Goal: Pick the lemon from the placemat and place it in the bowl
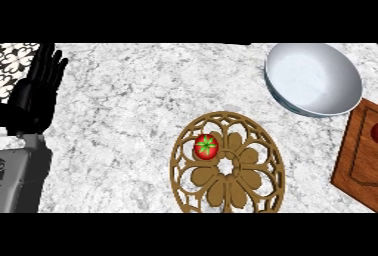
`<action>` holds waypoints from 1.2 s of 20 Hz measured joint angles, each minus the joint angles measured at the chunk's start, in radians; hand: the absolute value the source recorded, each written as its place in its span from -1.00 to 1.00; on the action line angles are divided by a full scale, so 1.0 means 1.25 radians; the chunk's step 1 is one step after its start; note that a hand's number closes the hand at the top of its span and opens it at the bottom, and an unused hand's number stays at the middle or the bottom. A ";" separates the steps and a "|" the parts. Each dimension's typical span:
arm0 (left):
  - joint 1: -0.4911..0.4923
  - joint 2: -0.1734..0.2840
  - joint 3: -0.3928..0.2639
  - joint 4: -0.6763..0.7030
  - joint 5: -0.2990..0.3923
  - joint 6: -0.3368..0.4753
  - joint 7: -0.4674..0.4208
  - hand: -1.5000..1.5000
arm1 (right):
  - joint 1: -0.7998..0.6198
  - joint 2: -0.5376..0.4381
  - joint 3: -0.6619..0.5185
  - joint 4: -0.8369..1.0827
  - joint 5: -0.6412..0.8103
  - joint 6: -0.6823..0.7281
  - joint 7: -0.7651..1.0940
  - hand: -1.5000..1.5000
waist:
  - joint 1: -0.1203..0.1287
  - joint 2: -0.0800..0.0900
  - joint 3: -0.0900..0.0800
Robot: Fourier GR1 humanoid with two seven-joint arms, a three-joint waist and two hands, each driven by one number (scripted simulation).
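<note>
Head view: left hand [35, 85] rests with straight fingers [46, 62] holding nothing; the tomato [206, 146], not a lemon, lies on the mat [226, 200] far right of them, bowl [314, 77] beyond.

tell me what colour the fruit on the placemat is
Red with a green star-shaped top; it shows in the head view.

Only one arm shows, the left one, entering from the lower left edge of the head view. Its grey forearm [21, 177] rises nearly straight up along the left side. Above it the black left robot hand [33, 92] stands open, fingers straight and close together, pointing up toward the top edge, holding nothing. The right robot hand is out of sight.
</note>
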 measured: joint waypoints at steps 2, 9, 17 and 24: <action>0.002 0.005 0.005 0.006 0.001 -0.005 -0.009 0.00 | -0.027 0.019 0.031 0.004 0.006 0.002 0.008 1.00 | -0.001 0.000 0.000; 0.010 0.009 0.012 0.009 -0.004 0.000 -0.009 0.00 | -0.092 0.117 0.131 0.028 0.026 0.002 0.033 1.00 | -0.019 -0.007 -0.001; 0.043 0.009 0.023 -0.010 -0.004 0.004 -0.016 0.00 | -0.112 0.251 0.209 0.106 0.094 -0.111 0.016 1.00 | -0.036 -0.010 -0.001; 0.041 0.019 0.034 -0.019 0.006 -0.005 -0.001 0.00 | -0.141 0.352 0.213 0.250 0.134 -0.153 0.050 -1.00 | -0.038 -0.009 0.000</action>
